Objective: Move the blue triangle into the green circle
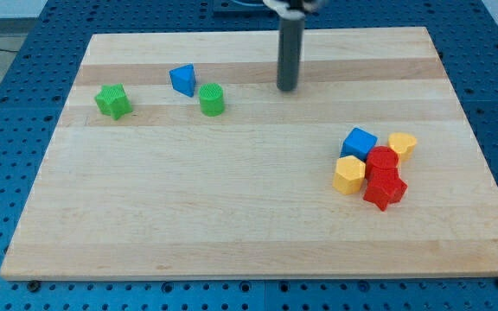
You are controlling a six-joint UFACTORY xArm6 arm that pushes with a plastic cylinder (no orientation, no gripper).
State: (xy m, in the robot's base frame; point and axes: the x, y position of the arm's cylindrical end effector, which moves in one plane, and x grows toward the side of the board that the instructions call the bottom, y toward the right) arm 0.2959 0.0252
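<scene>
The blue triangle lies near the view's top left on the wooden board. The green circle stands just to its lower right, close to it with a small gap or barely touching. My tip is the lower end of the dark rod, at the view's top centre. It is to the right of both blocks, well apart from them and touching neither.
A green star lies left of the blue triangle. At the view's right is a cluster: a blue cube, a yellow block, a red block, a yellow hexagon and a red star.
</scene>
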